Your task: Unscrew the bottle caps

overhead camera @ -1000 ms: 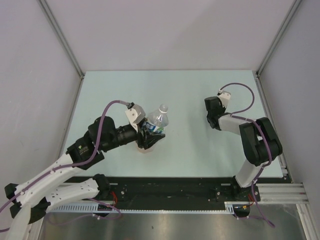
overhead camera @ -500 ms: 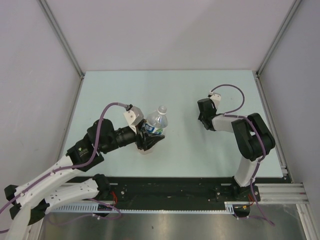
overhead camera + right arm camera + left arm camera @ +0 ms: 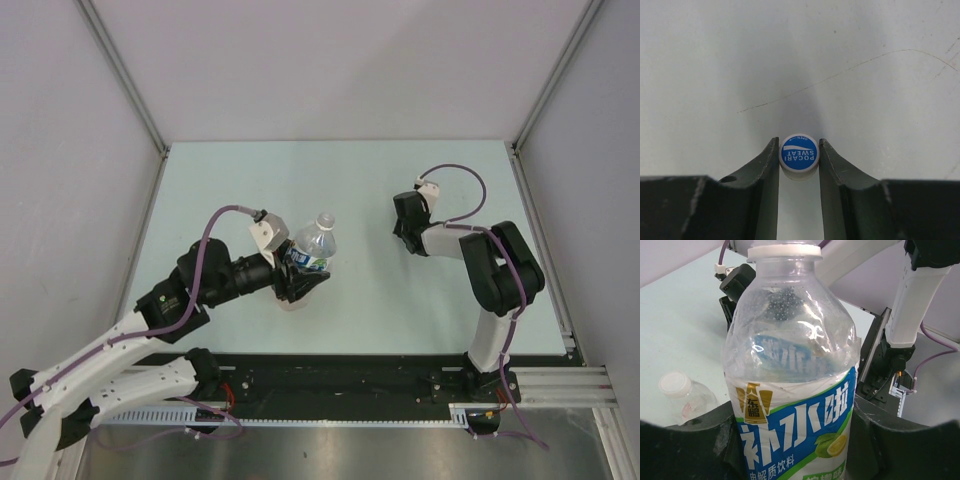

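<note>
Top external view, labelled bottle (image 3: 316, 240) clamped at its body by left gripper (image 3: 298, 280), left of table (image 3: 380, 175) centre, white-capped bottle (image 3: 684, 396) on table just beside it, blue cap (image 3: 799, 154) pinched tight by right gripper (image 3: 404, 222), right of centre.

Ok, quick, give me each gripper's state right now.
Left gripper: closed on the clear bottle with the blue-white label.
Right gripper: closed on the blue cap.
</note>
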`<state>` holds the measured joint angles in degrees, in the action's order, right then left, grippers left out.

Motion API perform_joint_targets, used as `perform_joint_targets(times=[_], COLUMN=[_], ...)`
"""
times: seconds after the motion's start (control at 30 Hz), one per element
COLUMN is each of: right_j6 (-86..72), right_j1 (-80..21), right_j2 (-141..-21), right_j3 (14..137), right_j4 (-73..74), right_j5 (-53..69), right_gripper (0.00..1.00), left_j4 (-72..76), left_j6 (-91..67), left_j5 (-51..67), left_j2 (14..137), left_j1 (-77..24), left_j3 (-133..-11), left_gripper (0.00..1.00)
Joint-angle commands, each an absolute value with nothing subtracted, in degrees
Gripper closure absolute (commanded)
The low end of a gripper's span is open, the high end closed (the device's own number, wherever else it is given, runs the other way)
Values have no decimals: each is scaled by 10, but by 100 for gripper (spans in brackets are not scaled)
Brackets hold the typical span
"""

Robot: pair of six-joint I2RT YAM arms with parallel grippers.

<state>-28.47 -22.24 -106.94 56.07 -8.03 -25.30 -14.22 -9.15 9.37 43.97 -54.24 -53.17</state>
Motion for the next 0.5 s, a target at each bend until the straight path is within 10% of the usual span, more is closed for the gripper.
perform_joint_targets(times=[0.0, 0.47], right_j6=[-296, -324], right_j1=[-220, -223], right_j2=[-1088, -1037], right_j3=[570, 570], right_j4=[-48, -12], right_j5=[-236, -254], right_gripper=[64, 36], left_j4=[-117, -108], left_j6=[-101, -88], left_j5=[98, 95], left_j2=[443, 450], left_j1=[-541, -541], left_j3=[-536, -525], left_gripper=[100, 99])
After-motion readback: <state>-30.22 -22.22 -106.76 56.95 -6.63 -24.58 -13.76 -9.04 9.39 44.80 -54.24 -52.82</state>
